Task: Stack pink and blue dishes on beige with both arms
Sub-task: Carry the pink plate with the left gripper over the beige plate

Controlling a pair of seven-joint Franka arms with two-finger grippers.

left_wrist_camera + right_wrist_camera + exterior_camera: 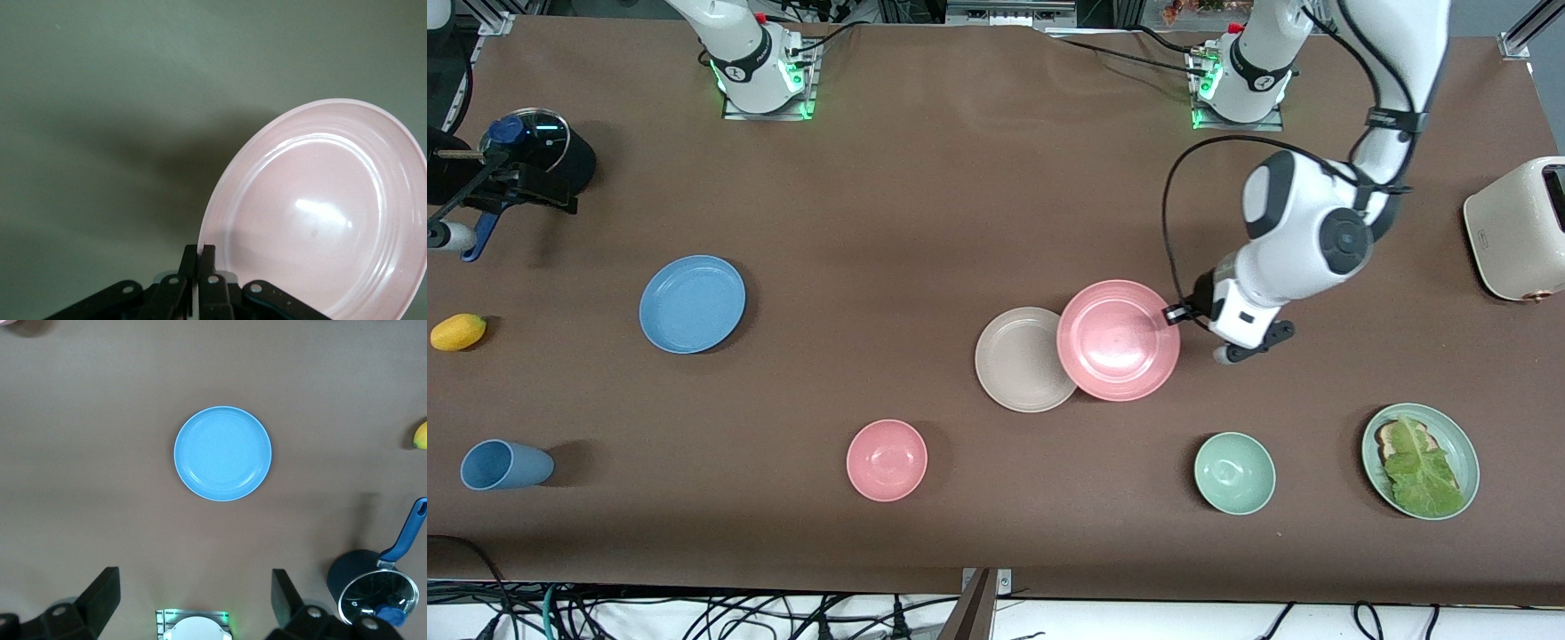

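Two arms, one pink plate pinched at its rim.
My left gripper (1181, 314), forearm bent low, clamps the glossy round pink plate (1118, 340) above the matte beige plate (1021, 359), overlapping its edge. My right gripper (193, 597) hangs spread wide, high above the smooth blue plate (223, 453).

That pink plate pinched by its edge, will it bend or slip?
The pink plate probably stays stiff: it keeps its round shape while the left claw grips only its rim. Its surface looks smooth, so that narrow hold might slip.
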